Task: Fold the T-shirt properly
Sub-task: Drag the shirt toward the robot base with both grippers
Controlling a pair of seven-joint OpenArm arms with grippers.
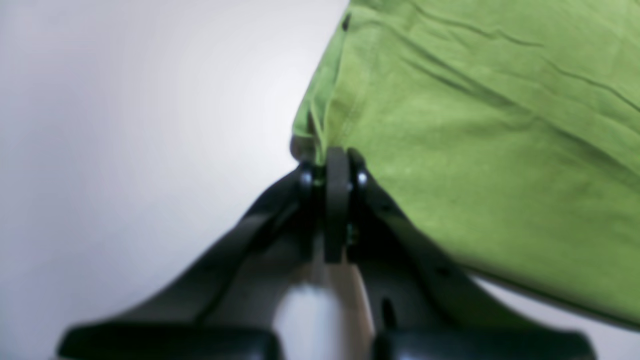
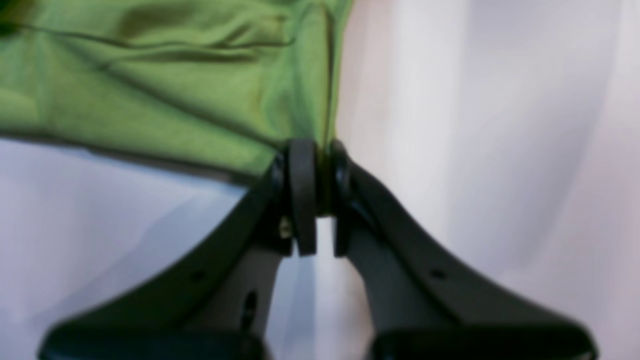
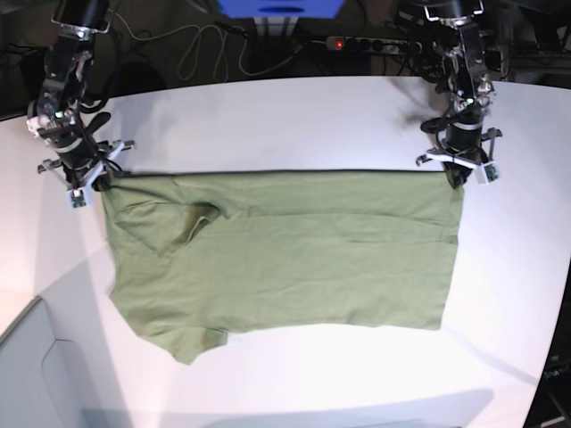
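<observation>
— Where's the T-shirt (image 3: 285, 254) sitting right now?

— Spread out with its far edge held up over the white table (image 3: 294, 116), lying sideways from where I stand. The sleeves and neck end are off to one side of the base view, its left, and the straight bottom hem is on its right. The far long edge runs in a nearly straight line between the two arms.

— And the arms, are they on it?

— Both are, one at each far corner. The left gripper (image 1: 337, 157) has its fingers closed on the corner of the cloth at the hem end. In the left wrist view the green fabric comes right down into the pinch, with a folded edge bunched just above the pads.

— The other one?

— The right gripper (image 2: 316, 150) is at the shoulder end, its fingers likewise clamped on the shirt's edge. From the right wrist view the fabric narrows into a crease that runs straight into the closed tips. That view is blurry, though, so I can't make out how much cloth is caught.

— Is the shirt smooth?

— Mostly. There's a small rumple near the sleeve closest to the right arm, and a few faint wrinkles across the body. The near sleeve pokes out toward the front edge of the table.

— Anything else around?

— Cables and a power strip (image 3: 370, 43) behind the table, at the back.
</observation>
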